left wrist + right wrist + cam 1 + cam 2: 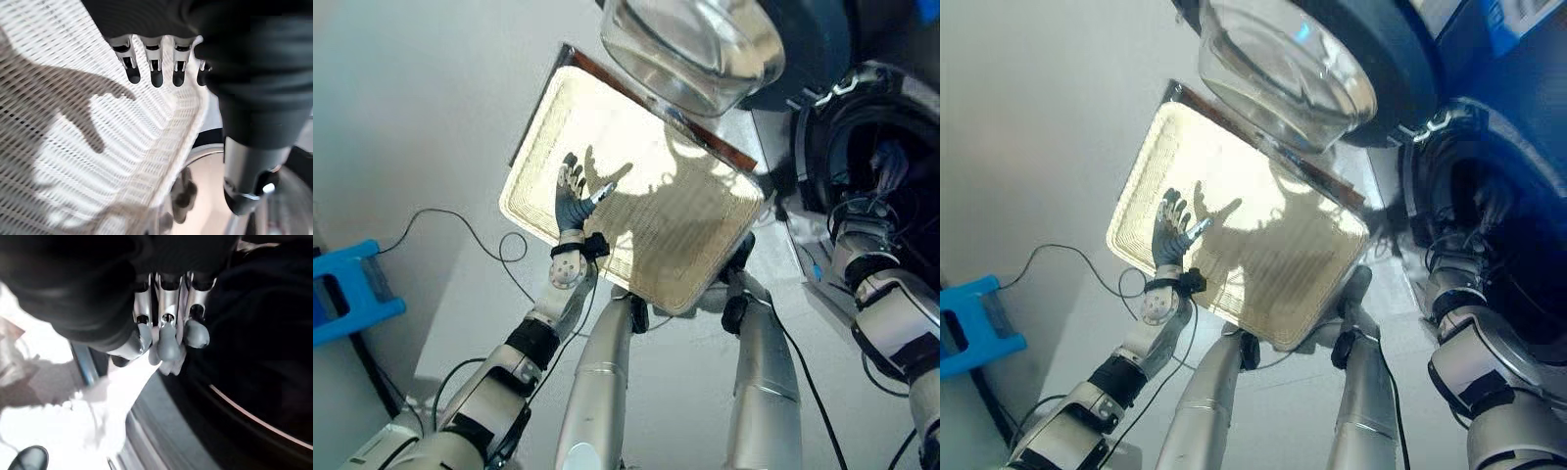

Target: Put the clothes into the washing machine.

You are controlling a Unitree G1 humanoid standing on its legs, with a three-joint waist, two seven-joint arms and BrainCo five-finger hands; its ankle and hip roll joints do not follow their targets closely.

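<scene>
White cloth (115, 416) is pinched in the curled fingers of the right hand (168, 340) at the rim of the washing machine (1469, 211) drum opening. The left hand (572, 196) hovers with straight, spread fingers over the woven laundry basket (695, 235).

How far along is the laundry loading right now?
Almost done: the basket looks empty and the washer door is open. In hand: the right robot hand, at the drum, seems to pinch a pale cloth. The left robot hand hovers open over the basket. Left: release the cloth inside, withdraw.
</scene>
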